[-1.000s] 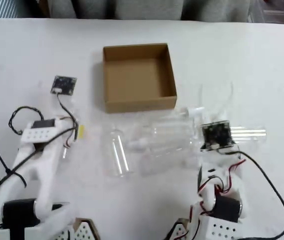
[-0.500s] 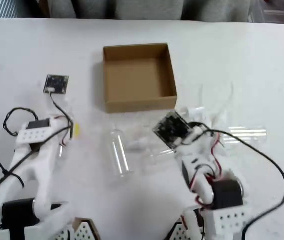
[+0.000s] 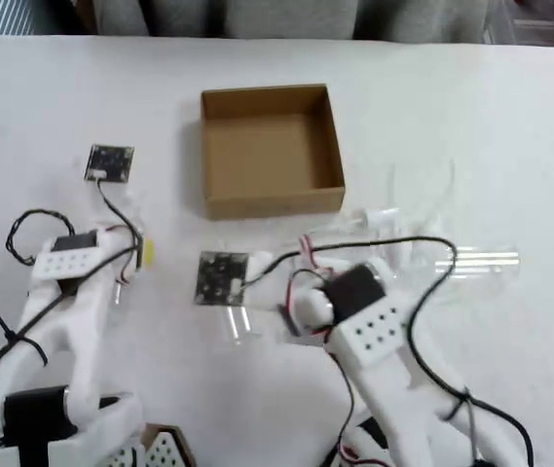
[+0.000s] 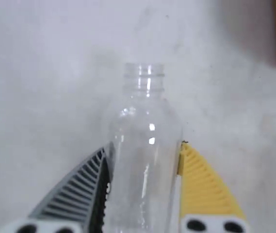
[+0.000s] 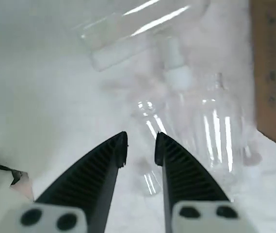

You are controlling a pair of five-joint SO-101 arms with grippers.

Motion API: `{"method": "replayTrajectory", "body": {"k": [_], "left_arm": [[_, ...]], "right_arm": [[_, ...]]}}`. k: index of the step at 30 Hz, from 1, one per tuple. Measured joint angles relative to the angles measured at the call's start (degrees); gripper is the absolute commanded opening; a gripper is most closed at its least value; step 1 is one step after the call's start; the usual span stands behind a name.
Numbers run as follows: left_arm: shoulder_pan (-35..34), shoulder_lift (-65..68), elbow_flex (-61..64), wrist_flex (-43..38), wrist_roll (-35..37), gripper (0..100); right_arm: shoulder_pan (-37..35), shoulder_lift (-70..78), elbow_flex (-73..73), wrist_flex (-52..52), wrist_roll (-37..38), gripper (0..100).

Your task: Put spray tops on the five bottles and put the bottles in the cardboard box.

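Now: one bottle pinched, the rest loose by the box

My left pincer (image 4: 142, 150) is pinching a bottle (image 4: 145, 107). The grey finger presses one side of the clear body and the yellow finger the other. The open threaded neck points away from my wrist, past the fingertips. Whether the bottle touches the counter (image 4: 40, 73) I cannot tell. That arm sits at the left of the counter, left of the box (image 3: 272, 204), and a corner of the box shows at the edge of its wrist view.

My right pincer (image 5: 140, 144) is spread only a little, with a narrow gap between the two black fingers, and it grips nothing. It hangs over the counter just short of the loose bottles (image 5: 218, 136), which lie on their sides close together, just near of the box. A white spray top (image 5: 176, 73) lies among them.

From above, my right arm stretches leftward across the middle of the counter. Its wrist is over a loose bottle close to the box's near left corner. More clear bottles lie to the right of it. The box stands open at the far middle.
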Motion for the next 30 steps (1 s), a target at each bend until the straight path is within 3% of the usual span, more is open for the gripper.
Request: {"method": "replayTrajectory", "body": {"k": [4, 9, 17, 30], "left_arm": [[-1.8, 0.0, 0.0, -1.5, 0.1, 9], [-1.9, 0.0, 0.0, -2.0, 0.0, 9], [-1.9, 0.0, 0.0, -2.0, 0.0, 9], [-1.9, 0.0, 0.4, -4.1, 0.0, 9]], "right_arm": [[-2.4, 5.8, -0.3, 0.0, 2.3, 10.4], [-3.2, 10.6, -4.7, 0.4, 5.8, 22.4], [-4.1, 14.0, -13.7, 3.1, 10.1, 22.5], [-8.1, 14.4, -12.7, 1.4, 10.2, 22.5]]}}
